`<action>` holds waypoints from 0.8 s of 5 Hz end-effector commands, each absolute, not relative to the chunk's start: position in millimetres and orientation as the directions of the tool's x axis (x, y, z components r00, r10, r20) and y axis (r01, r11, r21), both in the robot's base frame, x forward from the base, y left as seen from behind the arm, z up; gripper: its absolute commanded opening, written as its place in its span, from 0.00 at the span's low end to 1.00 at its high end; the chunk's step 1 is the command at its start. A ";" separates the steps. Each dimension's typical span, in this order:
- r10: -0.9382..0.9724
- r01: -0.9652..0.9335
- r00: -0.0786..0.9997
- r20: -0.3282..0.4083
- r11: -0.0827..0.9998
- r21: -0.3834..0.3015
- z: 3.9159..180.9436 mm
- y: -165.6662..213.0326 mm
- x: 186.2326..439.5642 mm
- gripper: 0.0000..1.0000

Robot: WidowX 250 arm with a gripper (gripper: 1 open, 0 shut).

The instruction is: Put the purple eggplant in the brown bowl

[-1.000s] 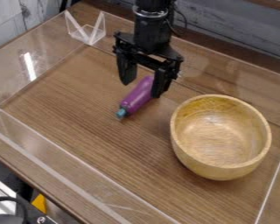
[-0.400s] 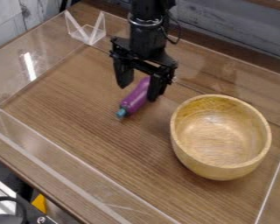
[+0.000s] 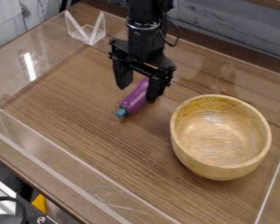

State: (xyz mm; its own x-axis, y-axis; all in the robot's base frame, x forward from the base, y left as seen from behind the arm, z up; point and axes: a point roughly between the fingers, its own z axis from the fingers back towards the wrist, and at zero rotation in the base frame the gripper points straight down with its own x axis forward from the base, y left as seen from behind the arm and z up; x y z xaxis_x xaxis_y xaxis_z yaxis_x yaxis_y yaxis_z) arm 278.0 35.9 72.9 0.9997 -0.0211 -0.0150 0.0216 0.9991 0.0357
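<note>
Wood-grain tabletop (image 3: 73, 122) fills most of the frame, fenced by clear acrylic walls (image 3: 38, 66) along the left and back edges. Black gripper (image 3: 139, 84) hangs upper centre, pointing straight down, jaws spread wide, holding nothing. Its two fingers (image 3: 119, 77) straddle the upper end of the purple eggplant (image 3: 134, 99); contact cannot be told. Eggplant lies flat on the wood just below the gripper, tilted diagonally, teal stem cap at its lower-left end. Brown bowl (image 3: 189, 144) sits at lower right of the frame, upright, interior bare, near the eggplant but not touching it.
</note>
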 end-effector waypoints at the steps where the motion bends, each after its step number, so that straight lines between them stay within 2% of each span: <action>1: -0.015 0.013 0.999 0.044 0.999 0.048 82.4 40.9 283.2 1.00; 4: -0.011 0.008 0.998 0.059 0.999 0.048 72.0 42.1 285.6 1.00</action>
State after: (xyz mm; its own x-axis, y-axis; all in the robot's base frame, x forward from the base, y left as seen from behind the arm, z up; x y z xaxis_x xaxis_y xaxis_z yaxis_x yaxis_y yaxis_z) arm 281.7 38.0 64.2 0.9995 -0.0188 0.0260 0.0177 0.9990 0.0406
